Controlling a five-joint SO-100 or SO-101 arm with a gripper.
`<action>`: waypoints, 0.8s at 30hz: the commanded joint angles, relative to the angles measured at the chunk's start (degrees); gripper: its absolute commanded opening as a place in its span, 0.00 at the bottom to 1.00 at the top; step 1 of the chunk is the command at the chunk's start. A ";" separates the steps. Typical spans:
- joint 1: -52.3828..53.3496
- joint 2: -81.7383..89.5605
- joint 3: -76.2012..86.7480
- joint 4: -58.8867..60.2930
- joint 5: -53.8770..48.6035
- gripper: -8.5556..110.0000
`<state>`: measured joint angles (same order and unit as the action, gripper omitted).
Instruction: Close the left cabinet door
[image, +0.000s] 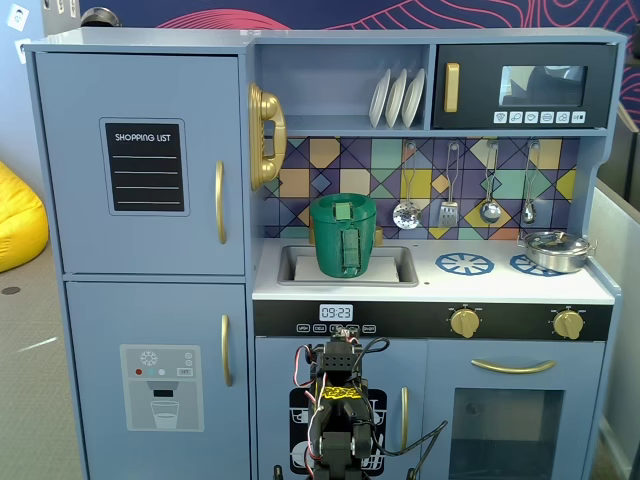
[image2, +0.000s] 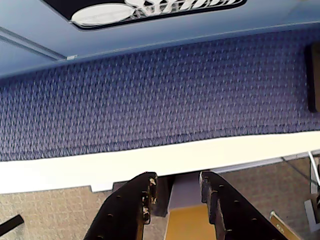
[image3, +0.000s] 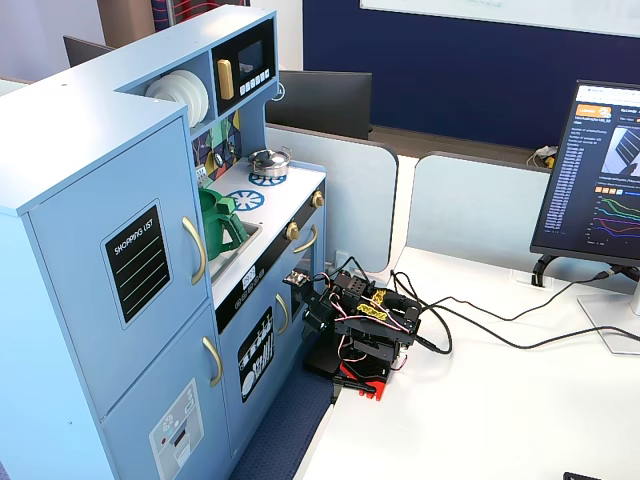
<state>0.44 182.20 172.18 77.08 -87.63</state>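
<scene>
Nearest to us in the wrist view, the black two-finger gripper (image2: 176, 192) points down at a strip of dark blue textured carpet (image2: 160, 95) with its fingers narrowly parted and nothing between them; the white table edge (image2: 75, 172) crosses just ahead of them. In a fixed view we see the folded black robot arm (image3: 360, 325) sitting on the white table (image3: 480, 400), well below the front edge of the toy kitchen's white counter (image3: 290, 205), its gripper hidden there. Farther in, a green plastic pitcher (image: 343, 235) stands in the grey sink (image: 395, 265) near the counter's left end, and a small silver pot (image: 556, 250) sits at the right rear corner. Beyond the counter's left edge, the large light-blue fridge door with the black "SHOPPING LIST" panel (image: 140, 165) lies flush against its cabinet, its curved gold handle (image: 220, 203) on the side toward the counter.
</scene>
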 joint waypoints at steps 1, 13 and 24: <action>-1.32 -0.09 -0.53 10.72 0.18 0.07; -2.29 -0.09 -0.44 10.72 1.05 0.10; -2.90 -0.09 -0.44 10.72 1.05 0.10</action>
<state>-1.93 182.29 172.18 77.34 -87.71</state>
